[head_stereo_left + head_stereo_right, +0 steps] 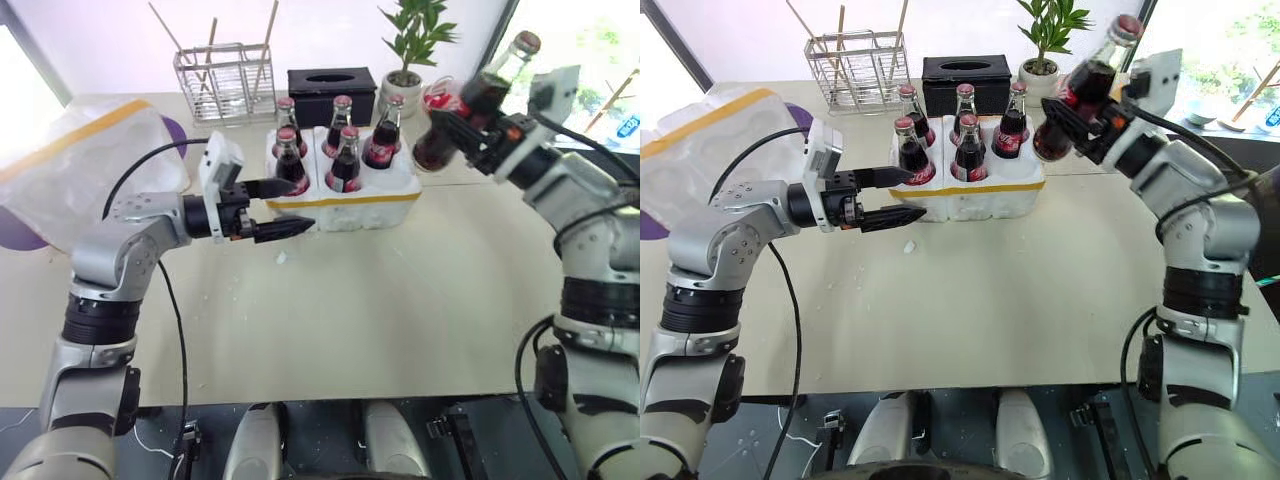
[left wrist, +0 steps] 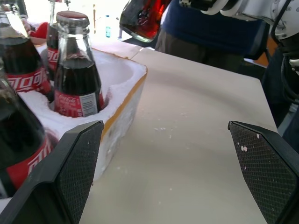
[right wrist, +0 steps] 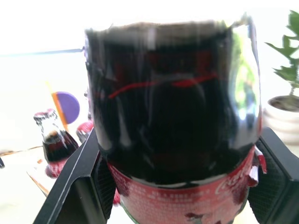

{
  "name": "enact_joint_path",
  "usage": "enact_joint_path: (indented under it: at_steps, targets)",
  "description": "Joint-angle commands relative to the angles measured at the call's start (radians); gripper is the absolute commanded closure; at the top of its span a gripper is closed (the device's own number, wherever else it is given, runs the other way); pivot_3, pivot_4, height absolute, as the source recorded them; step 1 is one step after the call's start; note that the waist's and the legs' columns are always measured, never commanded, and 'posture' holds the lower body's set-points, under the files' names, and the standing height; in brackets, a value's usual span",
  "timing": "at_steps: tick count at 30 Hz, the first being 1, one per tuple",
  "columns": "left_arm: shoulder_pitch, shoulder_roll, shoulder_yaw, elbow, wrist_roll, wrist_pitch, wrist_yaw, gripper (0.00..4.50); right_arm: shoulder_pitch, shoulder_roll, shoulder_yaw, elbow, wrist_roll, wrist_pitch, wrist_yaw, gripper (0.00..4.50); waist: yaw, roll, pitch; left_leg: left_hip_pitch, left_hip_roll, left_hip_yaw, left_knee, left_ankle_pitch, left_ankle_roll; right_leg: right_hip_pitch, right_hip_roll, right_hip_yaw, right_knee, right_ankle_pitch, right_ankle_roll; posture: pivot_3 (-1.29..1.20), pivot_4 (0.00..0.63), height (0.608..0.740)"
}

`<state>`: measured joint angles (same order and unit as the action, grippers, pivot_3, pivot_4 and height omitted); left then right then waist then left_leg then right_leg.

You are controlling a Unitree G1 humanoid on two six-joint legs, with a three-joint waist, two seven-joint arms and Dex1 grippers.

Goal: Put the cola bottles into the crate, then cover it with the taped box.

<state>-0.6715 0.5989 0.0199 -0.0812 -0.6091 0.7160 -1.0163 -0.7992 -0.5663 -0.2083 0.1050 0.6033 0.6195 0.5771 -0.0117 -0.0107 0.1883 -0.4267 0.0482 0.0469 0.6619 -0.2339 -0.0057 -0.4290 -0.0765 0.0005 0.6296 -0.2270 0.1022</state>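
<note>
Beige and smooth, the table [image 1: 400, 320] stretches away toward bright windows, with a few white foam crumbs [image 1: 281, 258] scattered on it. Nearest, the left gripper [image 1: 290, 208] points sideways just in front of the crate, its two black textured fingers [image 2: 74, 168] spread wide with nothing between them.

Just past it sits the crate [image 1: 345, 195], a low white foam block with round wells and a yellow tape stripe [image 1: 350, 201] near its rim. Five cola bottles [image 1: 345, 160] stand upright in it, small glass ones with dark drink, red caps and red-and-white labels. One well at the front corner, toward the right arm, is empty [image 2: 114, 77].

A sixth bottle [image 1: 470, 100] is up in the air beside the crate, tilted, clamped around its lower body by the right gripper [image 1: 1072, 108]; the wrist camera shows both black fingers pressed against its labelled glass [image 3: 173, 140].

Off to the left side lies the taped box [image 1: 85, 165], a big hollow white foam shell with a wide yellow band [image 1: 70, 140] across it, well apart from the crate.

Farther back I count one wire rack [image 1: 222, 80] holding thin sticks, one black tissue box [image 1: 332, 90], and one small green plant in a white pot [image 1: 408, 60].
</note>
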Motion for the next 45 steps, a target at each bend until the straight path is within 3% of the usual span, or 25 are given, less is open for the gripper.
enact_joint_path:
  at_steps: [1, 9, 12, 14, 19, 23, 26, 29, 33, 38, 45]
  targets:
    - [-0.006, 0.009, 0.037, -0.024, -0.008, -0.018, 0.015, 0.00, -0.069, 0.040, 0.050, 0.091, -0.066, -0.083, 0.028, 1.65, 0.000, 0.000, 0.000, 0.000, 0.000, 0.000, 0.000, 0.000, 0.000, 0.000, 0.000, 0.000, 0.000, 0.000, 0.000, 0.00, 0.150, 0.740]
    - [-0.004, 0.019, 0.060, -0.045, -0.030, -0.016, 0.034, 0.00, -0.035, 0.103, 0.148, 0.263, -0.217, -0.176, 0.030, 1.65, 0.000, 0.000, 0.000, -0.001, 0.000, 0.001, 0.000, 0.000, 0.000, 0.000, -0.001, 0.000, -0.001, 0.000, 0.000, 0.00, 0.150, 0.740]
    - [-0.005, 0.059, 0.085, -0.038, -0.020, -0.015, 0.033, 0.00, -0.003, 0.110, 0.152, 0.260, -0.235, -0.155, 0.026, 0.15, 0.000, 0.000, 0.000, -0.001, 0.000, 0.000, 0.000, 0.000, 0.000, 0.000, -0.001, 0.000, 0.000, 0.000, 0.000, 0.00, 0.150, 0.740]
    - [0.005, 0.120, 0.105, -0.032, -0.009, -0.019, 0.009, 0.00, 0.024, 0.096, 0.152, 0.211, -0.241, -0.148, 0.037, 0.02, -0.003, 0.000, 0.000, -0.001, 0.000, 0.000, 0.000, 0.000, 0.000, 0.000, -0.001, 0.000, 0.000, 0.000, 0.000, 0.00, 0.150, 0.740]
    - [0.070, 0.407, 0.193, 0.037, 0.023, -0.047, -0.153, 0.00, 0.108, -0.039, 0.073, -0.008, -0.154, -0.033, 0.138, 0.02, -0.002, 0.000, 0.001, -0.001, 0.000, 0.001, -0.001, 0.000, 0.000, -0.001, -0.001, -0.001, -0.001, 0.000, 0.000, 0.00, 0.150, 0.740]
    - [0.151, 0.656, 0.255, 0.201, 0.077, -0.121, -0.332, 0.00, 0.175, -0.202, -0.001, -0.142, -0.078, 0.046, 0.250, 0.02, -0.003, -0.001, 0.002, -0.001, 0.000, 0.003, -0.002, 0.000, 0.000, -0.003, -0.002, 0.000, -0.001, -0.002, -0.004, 0.00, 0.150, 0.740]
    - [0.236, 0.854, 0.251, 0.431, 0.184, -0.268, -0.503, 0.00, 0.209, -0.319, -0.080, -0.196, -0.002, 0.120, 0.329, 0.02, -0.006, -0.001, 0.002, 0.000, 0.001, 0.005, -0.004, 0.000, -0.001, -0.005, -0.003, -0.001, -0.002, -0.005, -0.008, 0.00, 0.150, 0.740]
    - [0.253, 0.965, 0.145, 0.681, 0.355, -0.509, -0.550, 0.00, 0.220, -0.366, -0.127, -0.217, 0.046, 0.157, 0.354, 0.02, -0.008, -0.001, 0.002, 0.000, 0.001, 0.007, -0.006, -0.001, -0.001, -0.007, -0.004, 0.000, -0.002, -0.006, -0.009, 0.00, 0.150, 0.740]
    - [-0.027, 0.921, -0.054, 0.977, 0.629, -0.739, -0.463, 0.00, 0.203, -0.346, -0.142, -0.199, 0.066, 0.171, 0.323, 0.02, 0.001, -0.001, 0.002, 0.000, 0.001, 0.008, -0.009, 0.000, -0.001, -0.009, -0.004, 0.000, -0.001, -0.006, -0.011, 0.00, 0.150, 0.740]
    - [-0.449, 0.778, -0.230, 1.244, 0.888, -0.841, -0.345, 0.00, 0.204, -0.327, -0.119, -0.188, 0.048, 0.160, 0.294, 0.02, 0.026, -0.004, 0.002, -0.002, 0.001, 0.009, -0.007, 0.000, -0.001, -0.009, -0.003, -0.001, 0.000, -0.006, -0.010, 0.00, 0.150, 0.740]
    - [-0.673, 0.669, -0.320, 1.392, 1.051, -0.864, -0.192, 0.00, 0.269, -0.330, -0.154, -0.230, 0.062, 0.184, 0.258, 0.02, 0.022, -0.007, 0.002, -0.015, 0.001, 0.008, 0.001, 0.000, -0.001, -0.016, -0.004, -0.001, 0.000, -0.002, -0.003, 0.00, 0.150, 0.740]
